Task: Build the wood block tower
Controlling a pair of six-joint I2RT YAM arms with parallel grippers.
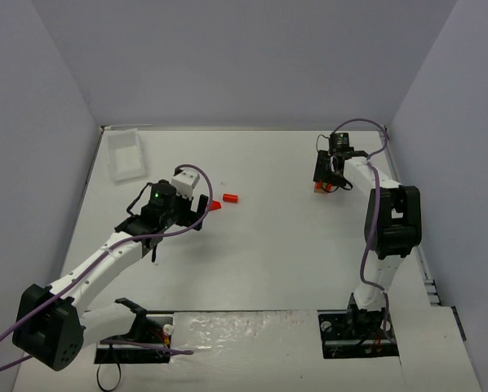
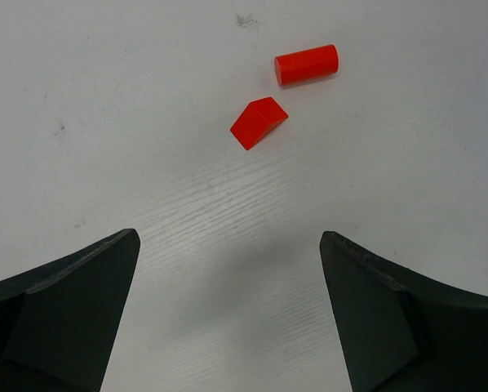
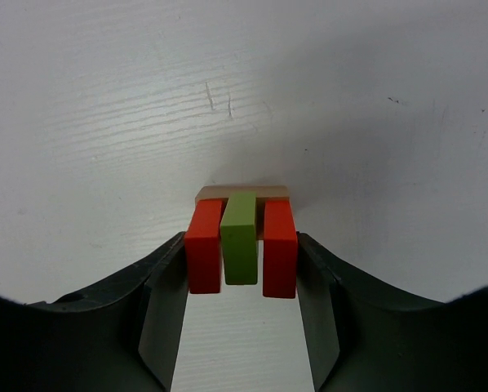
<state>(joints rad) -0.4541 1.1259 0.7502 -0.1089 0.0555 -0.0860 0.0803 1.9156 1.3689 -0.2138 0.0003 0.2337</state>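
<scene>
Two red blocks (image 3: 205,257) beside a green stick (image 3: 240,238), within the right gripper (image 3: 241,273).

A flat tan piece (image 3: 242,193) lies crosswise on the white tabletop (image 3: 105,122). Three short bars lie side by side at its near edge, close together and pointing away from it. They are a red-orange bar (image 3: 204,249), a pale yellow-green stick (image 3: 240,241) in the middle, and a second red-orange bar (image 3: 280,249). Whether their far ends rest on the tan piece or only butt against it is unclear. Well to the left of the tan piece, seen from overhead, a red-orange cylinder (image 2: 307,64) lies on its side. A red-orange wedge (image 2: 259,122) sits just beside it, not touching.
</scene>
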